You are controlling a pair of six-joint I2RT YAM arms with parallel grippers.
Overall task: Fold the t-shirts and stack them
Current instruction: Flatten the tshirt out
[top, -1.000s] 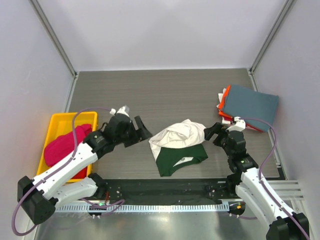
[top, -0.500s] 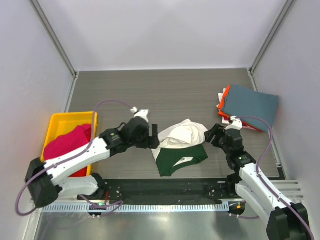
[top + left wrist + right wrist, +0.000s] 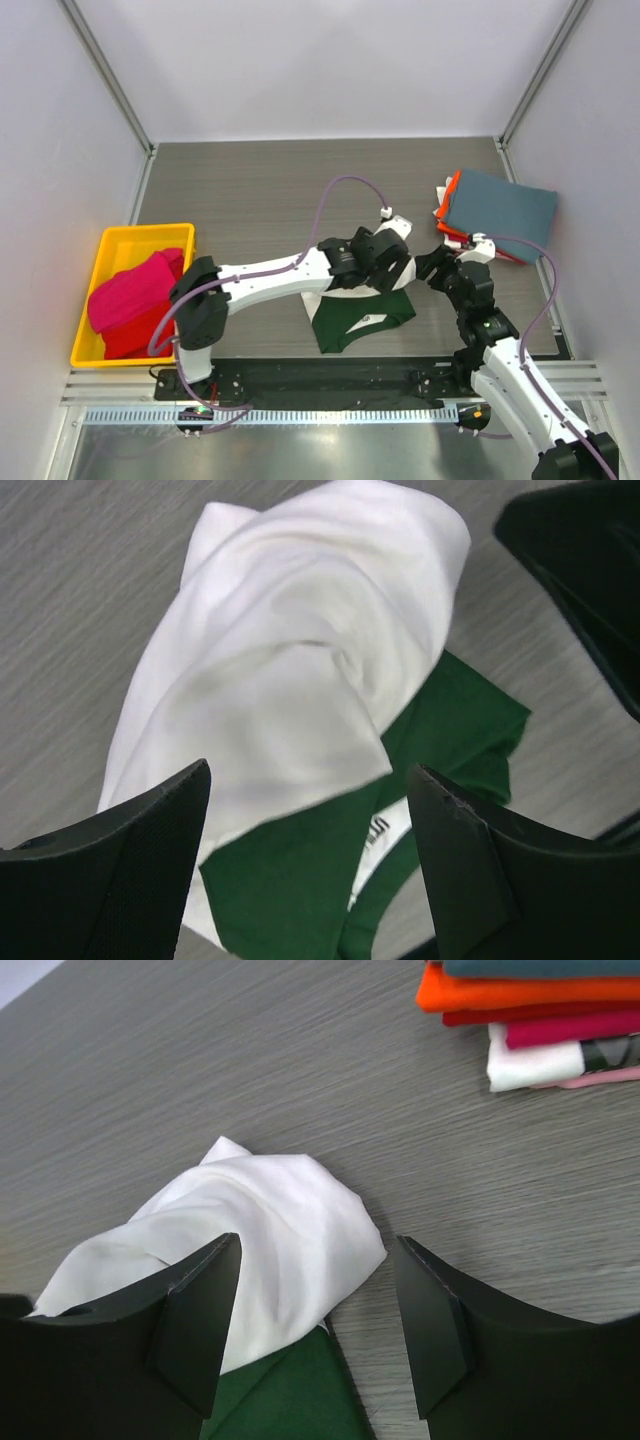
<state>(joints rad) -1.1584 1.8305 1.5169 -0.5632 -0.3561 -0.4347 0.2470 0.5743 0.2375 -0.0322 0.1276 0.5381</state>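
Note:
A crumpled cream-white t-shirt (image 3: 300, 650) with a dark green part (image 3: 355, 318) lies on the table's near middle. My left arm reaches across it, and my left gripper (image 3: 310, 770) hovers open just above the cloth, holding nothing. In the top view that left gripper (image 3: 385, 262) hides most of the white part. My right gripper (image 3: 318, 1240) stands open at the shirt's right edge (image 3: 350, 1230), nothing between its fingers. A stack of folded t-shirts (image 3: 497, 210), slate-blue on top with orange and red under it, sits at the right. Red and magenta t-shirts (image 3: 130, 298) lie in the bin.
A yellow plastic bin (image 3: 118, 245) stands at the left edge of the table. The folded stack (image 3: 530, 1000) lies close behind my right gripper (image 3: 437, 265). Grey walls close in the table on the left, back and right.
My left arm has swung from beside the yellow bin to the right, over the cream-white shirt. My right gripper has narrowed somewhat and stayed by the shirt's right edge.

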